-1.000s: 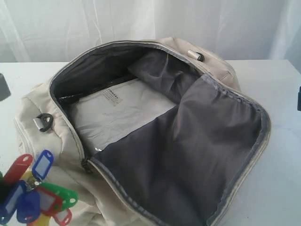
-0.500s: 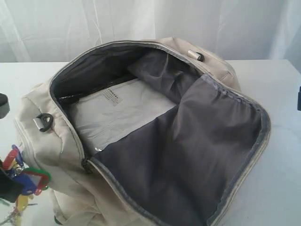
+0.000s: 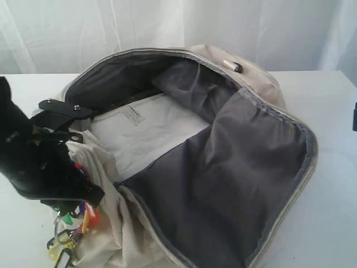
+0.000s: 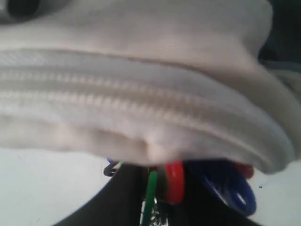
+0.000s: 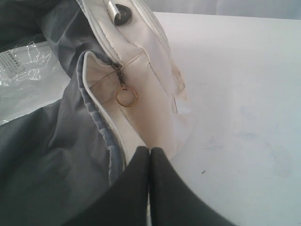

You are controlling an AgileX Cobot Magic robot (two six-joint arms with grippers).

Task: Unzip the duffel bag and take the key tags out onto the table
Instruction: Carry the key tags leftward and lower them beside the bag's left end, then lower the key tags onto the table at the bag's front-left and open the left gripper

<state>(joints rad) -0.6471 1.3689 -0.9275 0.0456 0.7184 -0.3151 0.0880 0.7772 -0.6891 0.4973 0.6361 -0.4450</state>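
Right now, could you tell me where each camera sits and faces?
Exterior: raised, looking down into the open duffel bag; left claw at left.
Left wrist: close against the bag's cream fabric; claw grips key tags.
Right wrist: along the shut right claw toward bag end and table.
Shared: exterior and left wrist both show the key tags.

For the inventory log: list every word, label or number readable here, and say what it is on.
On the plastic packet inside the bag: a few dark printed lines, too small and blurred to read.
On the key tags: nothing visible.
No other text shows.
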